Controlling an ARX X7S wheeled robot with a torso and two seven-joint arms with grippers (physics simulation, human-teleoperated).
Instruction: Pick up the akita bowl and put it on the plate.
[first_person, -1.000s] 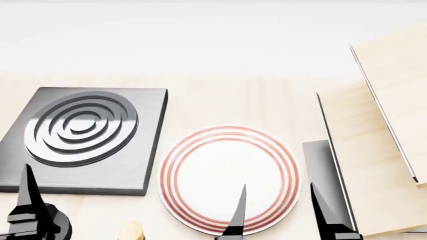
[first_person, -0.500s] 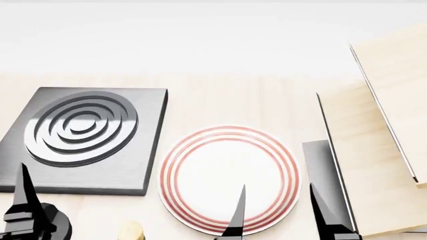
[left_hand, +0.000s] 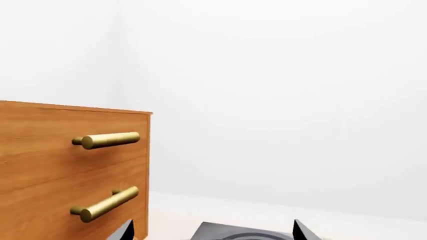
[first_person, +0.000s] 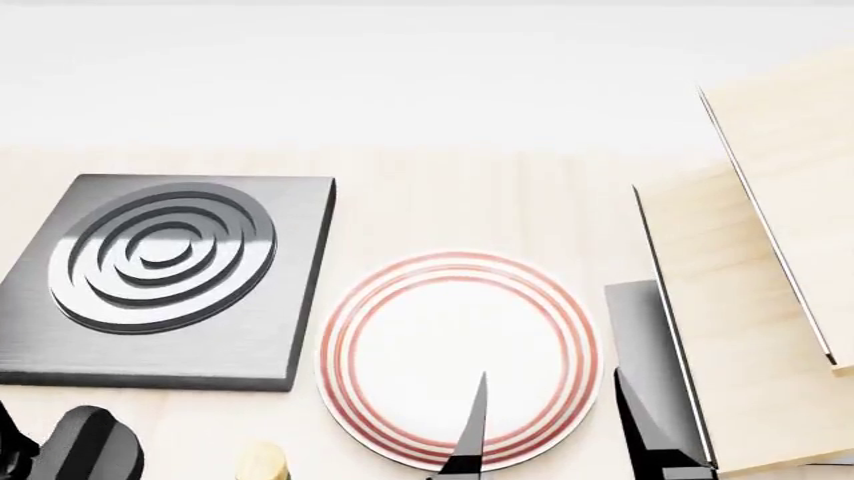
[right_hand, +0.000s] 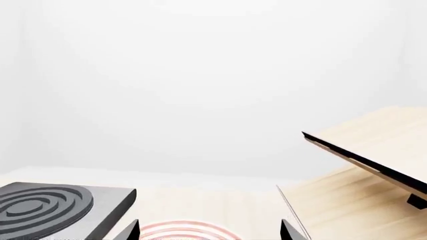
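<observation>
**Plate waiting, bowl out of sight, both claws empty at the near edge**

Bench (first_person: 441, 200): pale wood, running back to a white wall. It carries everything seen here.

Wooden panels (first_person: 761, 290), far right: large pale boards, tilted, with dark edges. Likely a cabinet or rack; purpose unclear from this angle.

Drawer cabinet (left_hand: 67, 170): brown wood, two brass bar handles, seen only by the left wrist camera. Stands beside the stove burner (first_person: 167, 275), a grey square slab with dark rings, at the bench's left.

Plate (first_person: 458, 358): white, thin red rings, lying flat near the middle of the bench and bare on top. Free to receive the bowl, within reach of either arm.

Akita bowl: not visible in any view. Probably nearer the robot, below the head camera's frame; cannot confirm.

Right claw (first_person: 561, 440): two dark fingers spread wide, one tip over the plate's near rim, the other beside it. Nothing between them.

Left claw (left_hand: 212, 231): only fingertips show at the wrist picture's edge, well apart, nothing held. Head view shows just a bit of finger of that arm low in the left corner.

Small tan knob (first_person: 262, 462) at near edge: unidentified.

Judgement: grasp not yet begun.
</observation>
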